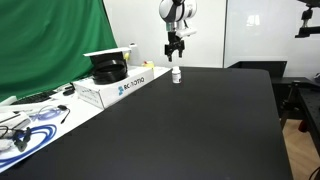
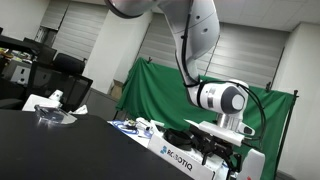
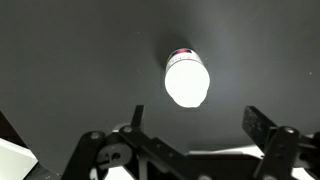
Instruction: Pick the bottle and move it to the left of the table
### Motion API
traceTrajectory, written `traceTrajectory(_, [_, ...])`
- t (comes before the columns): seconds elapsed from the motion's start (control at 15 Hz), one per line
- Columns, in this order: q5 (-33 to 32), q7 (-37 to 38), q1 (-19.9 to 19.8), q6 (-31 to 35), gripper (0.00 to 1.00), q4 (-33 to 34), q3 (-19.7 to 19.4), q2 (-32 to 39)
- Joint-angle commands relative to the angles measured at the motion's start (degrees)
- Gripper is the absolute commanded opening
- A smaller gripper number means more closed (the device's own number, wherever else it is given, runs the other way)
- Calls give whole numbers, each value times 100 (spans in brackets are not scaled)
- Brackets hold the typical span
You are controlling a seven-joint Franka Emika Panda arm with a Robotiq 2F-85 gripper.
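Note:
The bottle (image 1: 177,75) is a tiny white bottle with a dark label band. It stands upright near the far edge of the black table (image 1: 180,120). In the wrist view the bottle (image 3: 186,79) shows from above as a bright white cap. My gripper (image 1: 176,49) hangs straight above it, apart from it, with its fingers open. In the wrist view the open fingers (image 3: 195,125) frame bare table just below the bottle. In an exterior view the gripper (image 2: 222,143) sits low at the right, and the bottle is hidden there.
A white cardboard box with blue lettering (image 1: 112,85) holding a black item stands left of the bottle. It also shows in an exterior view (image 2: 185,155). A white side surface with cables (image 1: 30,118) lies at the left. A green cloth (image 1: 50,40) hangs behind.

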Motion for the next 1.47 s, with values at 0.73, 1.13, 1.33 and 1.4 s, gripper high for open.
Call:
traceTrajectory(0.73, [-23, 236, -117, -215, 75, 817, 116, 803])
traceTrajectory(1.13, [-2, 232, -27, -140, 39, 703, 30, 745])
traceTrajectory(1.33, [-25, 294, 38, -200, 19, 542, -14, 575])
traceTrajectory(1.4, [-1, 305, 47, -265, 19, 430, -1, 443])
